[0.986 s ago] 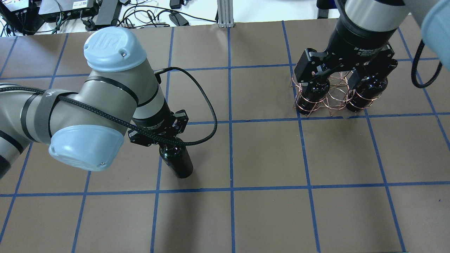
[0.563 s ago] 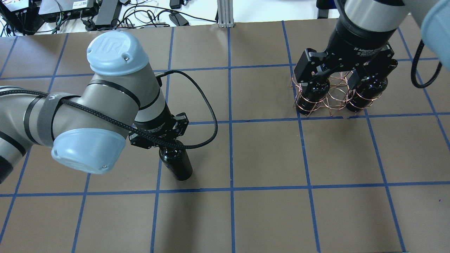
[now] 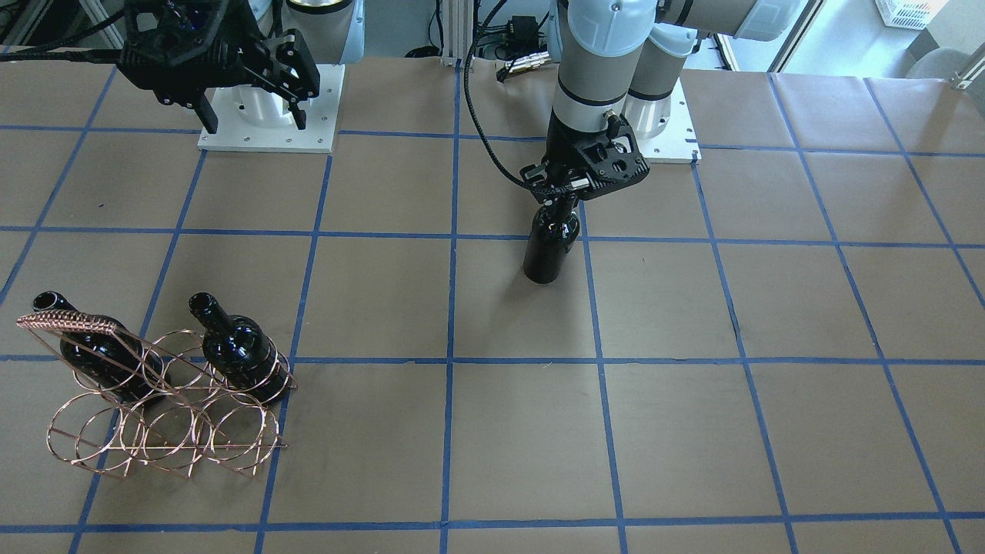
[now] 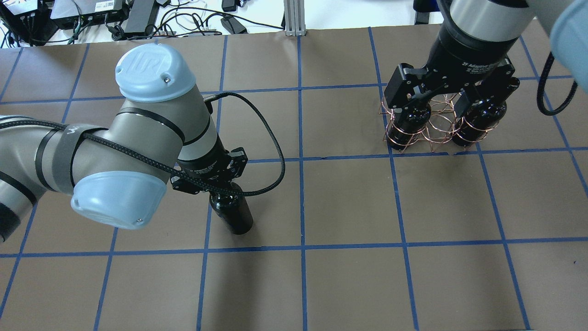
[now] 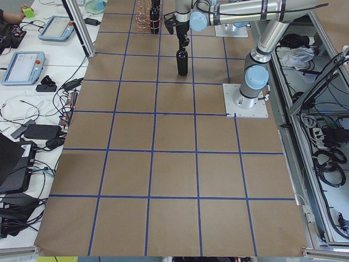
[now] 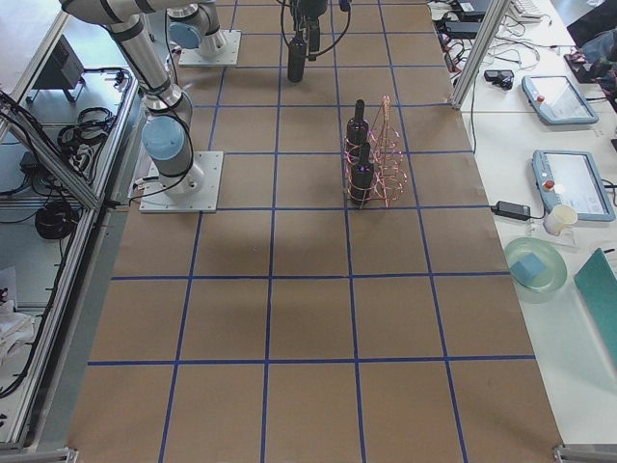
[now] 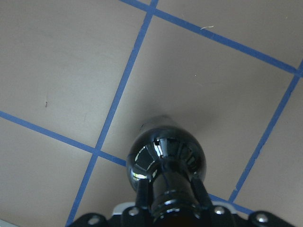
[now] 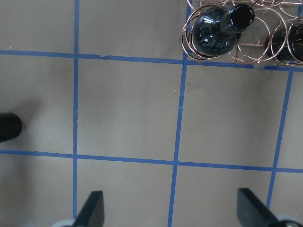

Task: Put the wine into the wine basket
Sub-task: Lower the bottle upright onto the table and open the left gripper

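My left gripper (image 4: 219,187) is shut on the neck of a black wine bottle (image 4: 232,214) that stands upright left of the table's middle. It also shows in the front view (image 3: 550,246) and the left wrist view (image 7: 165,156). I cannot tell whether its base touches the table. The copper wine basket (image 4: 432,120) stands at the far right, seen too in the front view (image 3: 165,419). It holds two bottles (image 3: 92,346) (image 3: 238,346) in the end hoops of the row nearest me, and the hoop between them is empty. My right gripper (image 4: 434,99) hangs open and empty high above bare table, on the near side of the basket.
The arms' white base plates (image 3: 265,127) (image 3: 666,131) sit at my edge of the table. Cables and power bricks (image 4: 138,16) lie beyond the far edge. Tablets and a cup sit on the side bench (image 6: 569,178). Blue tape lines grid the brown table.
My left arm has barely moved, with the bottle still in its grip. The bottle has barely moved. The right arm and basket have not moved.
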### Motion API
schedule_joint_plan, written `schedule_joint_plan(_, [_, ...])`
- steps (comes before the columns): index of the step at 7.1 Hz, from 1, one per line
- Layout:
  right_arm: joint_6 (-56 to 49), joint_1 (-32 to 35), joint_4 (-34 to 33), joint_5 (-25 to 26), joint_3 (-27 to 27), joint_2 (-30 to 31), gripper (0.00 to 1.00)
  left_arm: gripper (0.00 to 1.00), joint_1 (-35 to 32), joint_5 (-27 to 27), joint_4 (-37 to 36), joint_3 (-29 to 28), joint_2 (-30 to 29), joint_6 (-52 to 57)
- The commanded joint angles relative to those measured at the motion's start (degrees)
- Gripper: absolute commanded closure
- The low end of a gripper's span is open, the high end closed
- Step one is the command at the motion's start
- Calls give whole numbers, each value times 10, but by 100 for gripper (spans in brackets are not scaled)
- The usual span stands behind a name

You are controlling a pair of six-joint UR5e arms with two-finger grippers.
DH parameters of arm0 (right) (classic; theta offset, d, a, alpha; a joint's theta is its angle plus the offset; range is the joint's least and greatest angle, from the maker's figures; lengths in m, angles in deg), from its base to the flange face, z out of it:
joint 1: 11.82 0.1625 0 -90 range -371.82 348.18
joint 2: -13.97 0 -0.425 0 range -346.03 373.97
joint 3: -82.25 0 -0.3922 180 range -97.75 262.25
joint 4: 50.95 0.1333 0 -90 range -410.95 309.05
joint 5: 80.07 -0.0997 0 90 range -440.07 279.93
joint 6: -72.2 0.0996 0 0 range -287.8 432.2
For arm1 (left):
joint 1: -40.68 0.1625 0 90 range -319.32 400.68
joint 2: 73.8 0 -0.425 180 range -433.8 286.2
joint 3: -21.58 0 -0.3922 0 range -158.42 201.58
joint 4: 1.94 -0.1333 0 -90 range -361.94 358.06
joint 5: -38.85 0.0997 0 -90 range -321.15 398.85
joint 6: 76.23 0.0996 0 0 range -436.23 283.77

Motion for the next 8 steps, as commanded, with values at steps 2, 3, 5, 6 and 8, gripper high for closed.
schedule_joint_plan(2, [1, 0, 0, -3, 0, 0, 0, 100, -5, 0, 16, 2, 0, -6])
schedule_joint_plan(3, [1, 0, 0, 0, 0, 1, 0, 87, -8, 0, 19, 2, 2, -5])
schedule_joint_plan(5, [0, 0, 0, -1, 0, 1, 0, 46, -8, 1, 20, 2, 1, -4])
schedule_joint_plan(6, [-1, 0, 0, -1, 0, 1, 0, 44, -9, 2, 20, 2, 0, -5])
schedule_joint_plan(8, [2, 0, 0, -6, 0, 1, 0, 35, -9, 4, 20, -1, 0, -2])
